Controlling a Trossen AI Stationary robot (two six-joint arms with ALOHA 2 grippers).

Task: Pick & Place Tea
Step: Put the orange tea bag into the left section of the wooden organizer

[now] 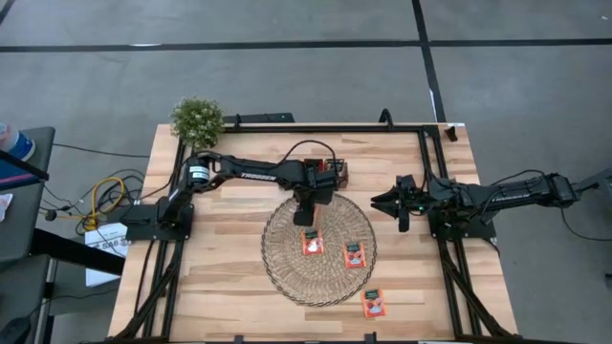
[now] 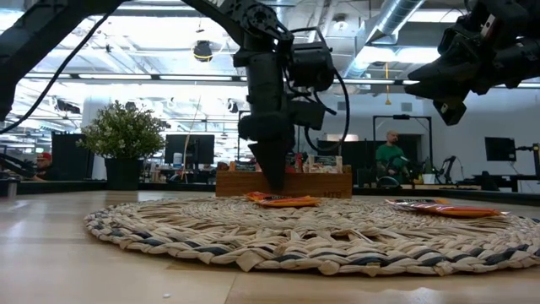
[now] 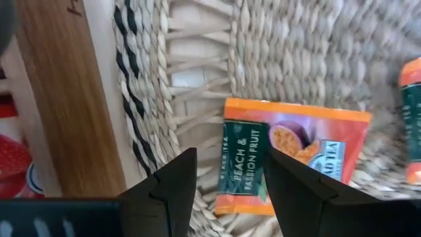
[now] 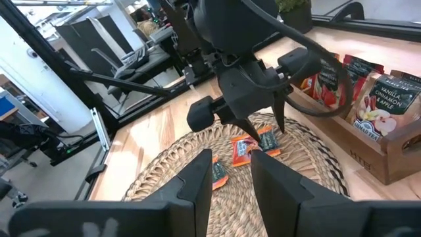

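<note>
Three red-orange tea sachets lie flat. One (image 1: 313, 243) and a second (image 1: 355, 254) rest on the round woven mat (image 1: 287, 277); a third (image 1: 373, 303) lies on the table near the front edge. My left gripper (image 3: 230, 155) points down over the first sachet (image 3: 296, 141), open, its fingers standing either side of the dark green band end. The low view shows its fingertips (image 2: 274, 187) right at the sachet (image 2: 283, 201). My right gripper (image 4: 230, 178) waits open and bare at the mat's right, above the table (image 1: 382, 201). My left gripper comes from above with its open fingers astride the sachet's green band end (image 3: 240, 164). I cannot tell whether the fingertips touch the sachet or the mat. The sachet lies flat on the mat.
A brown wooden tray (image 1: 337, 172) holding several upright tea sachets (image 4: 378, 105) stands just beyond the mat's far edge, close behind my left gripper. A potted plant (image 1: 197, 119) sits at the far left corner. Bare table shows left of the mat.
</note>
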